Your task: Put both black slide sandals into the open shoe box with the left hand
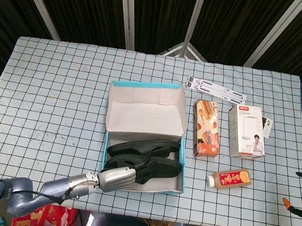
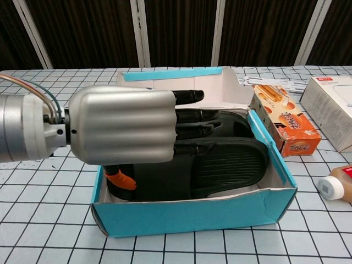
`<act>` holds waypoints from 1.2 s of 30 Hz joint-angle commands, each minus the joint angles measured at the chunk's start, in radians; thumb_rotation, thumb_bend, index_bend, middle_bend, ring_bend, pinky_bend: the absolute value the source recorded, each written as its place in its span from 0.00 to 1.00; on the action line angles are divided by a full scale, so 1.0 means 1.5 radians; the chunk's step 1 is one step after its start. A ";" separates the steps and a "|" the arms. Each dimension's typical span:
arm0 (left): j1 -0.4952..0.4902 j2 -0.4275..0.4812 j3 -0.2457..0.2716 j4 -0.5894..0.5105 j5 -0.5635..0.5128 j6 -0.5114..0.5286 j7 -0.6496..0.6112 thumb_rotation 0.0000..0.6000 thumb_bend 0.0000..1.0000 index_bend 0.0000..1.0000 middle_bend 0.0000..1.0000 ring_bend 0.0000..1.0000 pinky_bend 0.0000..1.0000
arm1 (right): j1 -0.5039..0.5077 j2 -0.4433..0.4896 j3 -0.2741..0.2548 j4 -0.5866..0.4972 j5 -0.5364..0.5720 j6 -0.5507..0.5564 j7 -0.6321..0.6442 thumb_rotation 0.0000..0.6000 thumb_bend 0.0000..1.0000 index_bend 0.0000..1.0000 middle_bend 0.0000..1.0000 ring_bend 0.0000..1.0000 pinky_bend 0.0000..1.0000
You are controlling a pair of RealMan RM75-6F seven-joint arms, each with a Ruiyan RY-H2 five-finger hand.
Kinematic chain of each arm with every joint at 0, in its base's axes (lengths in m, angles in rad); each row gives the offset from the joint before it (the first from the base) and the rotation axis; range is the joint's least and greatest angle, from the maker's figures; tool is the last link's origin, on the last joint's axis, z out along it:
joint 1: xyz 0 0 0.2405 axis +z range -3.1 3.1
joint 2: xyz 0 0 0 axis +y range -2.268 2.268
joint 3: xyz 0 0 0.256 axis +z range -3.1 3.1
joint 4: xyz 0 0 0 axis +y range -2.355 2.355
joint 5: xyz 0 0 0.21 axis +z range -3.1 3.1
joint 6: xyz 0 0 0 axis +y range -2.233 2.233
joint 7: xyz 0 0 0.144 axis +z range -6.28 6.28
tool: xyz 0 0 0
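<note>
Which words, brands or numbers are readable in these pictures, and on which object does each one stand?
No text can be read with certainty.
Orange snack box: printed characters, too blurred to read.
White product box: small red logo and print, too small.
Juice bottle: red label, characters illegible.
White strips: tiny dark print, unreadable.
Shoe box: no print visible.

We find no lettering that can be read with certainty in either view. The orange carton [image 1: 207, 128] near the table's right half carries print too small to make out. The white box [image 1: 246, 131] beside it shows a red mark at its top corner, illegible. The bottle [image 1: 230, 178] bears a red label with unreadable characters.
</note>
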 commanded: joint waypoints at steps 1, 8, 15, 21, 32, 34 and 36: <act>0.005 0.025 -0.010 -0.024 0.006 0.018 0.005 0.31 0.18 0.00 0.08 0.02 0.14 | 0.000 0.000 0.000 0.001 0.000 -0.001 0.002 1.00 0.23 0.26 0.25 0.26 0.21; 0.075 0.159 -0.024 -0.160 0.060 0.163 -0.079 0.99 0.21 0.00 0.13 0.08 0.17 | 0.001 -0.001 0.000 0.003 -0.002 -0.002 0.003 1.00 0.23 0.26 0.25 0.26 0.21; 0.330 0.249 0.086 -0.166 0.176 0.539 -0.363 1.00 0.21 0.06 0.18 0.08 0.17 | 0.000 -0.002 -0.002 -0.006 -0.014 0.010 -0.009 1.00 0.23 0.26 0.25 0.26 0.21; 0.489 0.194 0.125 -0.005 0.136 0.742 -0.609 1.00 0.21 0.07 0.19 0.12 0.17 | 0.004 -0.010 -0.006 -0.007 -0.032 0.020 -0.030 1.00 0.23 0.26 0.25 0.26 0.21; 0.565 0.096 0.042 0.154 -0.099 0.729 -0.856 1.00 0.21 0.03 0.12 0.07 0.16 | 0.011 -0.039 -0.012 0.023 -0.099 0.065 -0.047 1.00 0.23 0.26 0.25 0.26 0.21; 0.567 0.088 0.035 0.168 -0.110 0.714 -0.866 1.00 0.21 0.03 0.10 0.05 0.15 | 0.014 -0.043 -0.013 0.028 -0.107 0.068 -0.049 1.00 0.23 0.26 0.25 0.26 0.21; 0.567 0.082 0.031 0.179 -0.121 0.695 -0.872 1.00 0.21 0.02 0.08 0.05 0.14 | 0.015 -0.048 -0.014 0.033 -0.111 0.071 -0.051 1.00 0.23 0.26 0.25 0.26 0.21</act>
